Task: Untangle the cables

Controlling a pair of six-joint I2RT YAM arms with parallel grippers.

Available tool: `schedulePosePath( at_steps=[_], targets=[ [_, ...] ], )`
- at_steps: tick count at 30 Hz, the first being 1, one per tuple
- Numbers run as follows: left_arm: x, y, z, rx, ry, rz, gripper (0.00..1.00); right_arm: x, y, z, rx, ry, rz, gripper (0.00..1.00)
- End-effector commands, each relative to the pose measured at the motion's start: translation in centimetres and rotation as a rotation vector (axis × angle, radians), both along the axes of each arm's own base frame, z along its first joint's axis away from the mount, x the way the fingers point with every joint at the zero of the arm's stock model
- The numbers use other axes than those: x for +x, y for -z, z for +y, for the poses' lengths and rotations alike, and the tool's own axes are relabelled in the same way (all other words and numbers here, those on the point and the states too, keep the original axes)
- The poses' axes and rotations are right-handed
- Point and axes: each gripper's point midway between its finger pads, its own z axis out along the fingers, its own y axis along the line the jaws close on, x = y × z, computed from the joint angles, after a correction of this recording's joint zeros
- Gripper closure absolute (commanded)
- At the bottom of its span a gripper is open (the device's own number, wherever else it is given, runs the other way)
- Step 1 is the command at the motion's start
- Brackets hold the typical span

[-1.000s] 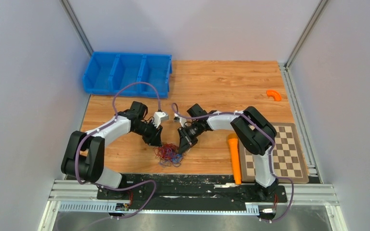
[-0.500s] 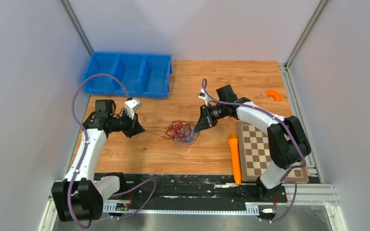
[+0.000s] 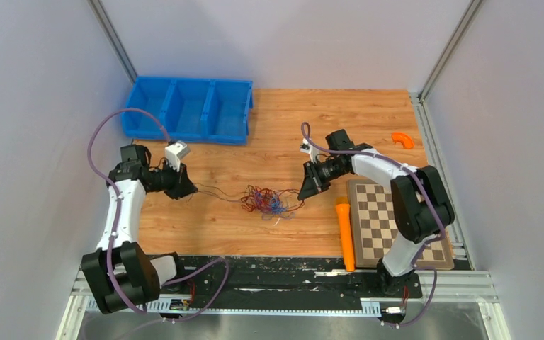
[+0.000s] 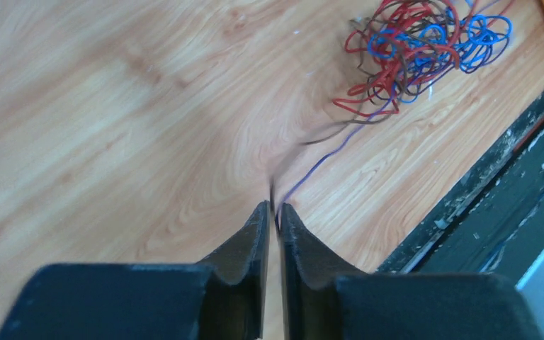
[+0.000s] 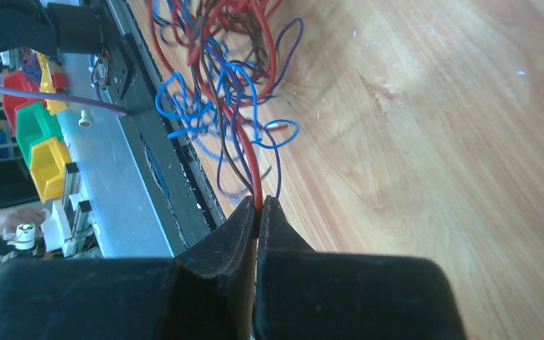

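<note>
The cables (image 3: pixel 264 202) form a loose knot of thin red, blue, dark and purplish wires on the wooden table between my arms. My left gripper (image 3: pixel 193 190) is to the left of the knot, shut on thin dark and purple strands (image 4: pixel 312 159) that run slack back to the knot (image 4: pixel 418 49). To the right of the knot, my right gripper (image 3: pixel 303 194) is shut on a red wire (image 5: pixel 253 170), which leads into the knot (image 5: pixel 219 78). In the wrist views, the jaws of the left gripper (image 4: pixel 275 209) and the right gripper (image 5: pixel 258 202) are pressed together.
A blue three-compartment bin (image 3: pixel 188 108) stands at the back left. An orange rod (image 3: pixel 344 234) lies beside a checkerboard mat (image 3: pixel 404 219) at the front right. A small orange curved piece (image 3: pixel 402 139) lies far right. The black front rail (image 3: pixel 283 265) borders the table.
Both arms have swung apart from the middle, the left going left, the right going right. Each took hold of strands. The knot is drawn out between them and sits further back.
</note>
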Motion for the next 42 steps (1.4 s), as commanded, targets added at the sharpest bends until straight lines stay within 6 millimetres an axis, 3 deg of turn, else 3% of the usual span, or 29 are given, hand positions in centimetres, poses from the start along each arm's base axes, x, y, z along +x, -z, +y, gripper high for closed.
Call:
schedulePosePath(
  at_steps=[1, 2, 4, 9, 12, 15, 18, 20, 21, 22, 23, 24, 25, 27, 32, 36, 39, 42],
  targets=[
    [1.0, -0.1, -2.6, 0.005, 0.092, -0.059, 0.61, 0.2, -0.3, 2.1, 0.041, -0.076, -0.004, 1.00],
    [1.4, -0.1, -3.5, 0.021, 0.119, -0.084, 0.35, 0.4, -0.4, 2.4, 0.045, -0.082, -0.006, 1.00],
    [1.9, 0.3, -5.1, 0.009, 0.137, -0.109, 0.05, 0.7, -0.5, 3.1, 0.055, -0.092, -0.003, 1.00],
    [3.8, 0.5, -10.3, -0.074, 0.149, -0.087, 0.00, 1.1, -0.2, 4.2, 0.058, -0.095, 0.021, 1.00],
    [4.7, 2.4, -13.9, -0.113, 0.159, -0.008, 0.00, 1.1, -0.3, 4.3, 0.060, -0.087, 0.041, 1.00],
    [3.8, 5.5, -17.1, -0.104, 0.204, 0.095, 0.00, 1.2, -0.7, 4.4, 0.065, -0.082, 0.040, 1.00],
    [3.0, 7.6, -19.0, -0.071, 0.255, 0.129, 0.00, 1.3, -1.2, 4.4, 0.064, -0.073, 0.034, 1.00],
    [2.5, 9.0, -19.5, -0.029, 0.278, 0.178, 0.12, 1.6, -1.6, 4.2, 0.058, -0.061, 0.013, 1.00],
    [1.6, 10.4, -19.0, 0.013, 0.270, 0.252, 0.25, 1.9, -2.0, 3.9, 0.060, -0.051, -0.003, 1.00],
    [2.3, 9.8, -19.1, 0.014, 0.262, 0.260, 0.33, 2.2, -2.3, 3.4, 0.058, -0.034, -0.014, 1.00],
    [1.7, 10.1, -18.2, 0.041, 0.254, 0.311, 0.51, 2.8, -2.6, 2.8, 0.051, -0.010, -0.032, 1.00],
    [2.3, 9.4, -17.9, 0.047, 0.252, 0.295, 0.60, 3.4, -3.0, 2.0, 0.042, 0.017, -0.054, 1.00],
    [2.4, 8.6, -16.6, 0.060, 0.243, 0.276, 0.77, 4.1, -3.4, 1.0, 0.029, 0.047, -0.078, 1.00],
    [2.7, 6.4, -14.2, 0.059, 0.216, 0.215, 0.96, 5.6, -4.4, -1.1, -0.005, 0.112, -0.150, 1.00],
    [1.4, 2.1, -7.6, 0.118, 0.193, 0.082, 1.00, 9.1, -7.1, -6.9, -0.123, 0.302, -0.316, 1.00],
    [0.9, -1.9, -1.4, 0.158, 0.024, -0.018, 1.00, 11.4, -10.5, -10.9, -0.175, 0.444, -0.425, 1.00],
    [1.0, -4.4, 1.6, 0.176, -0.065, -0.100, 1.00, 13.1, -13.5, -14.0, -0.199, 0.546, -0.509, 1.00],
    [0.8, -5.2, 4.5, 0.202, -0.167, -0.122, 1.00, 14.7, -15.9, -16.8, -0.211, 0.630, -0.565, 1.00]
  ],
)
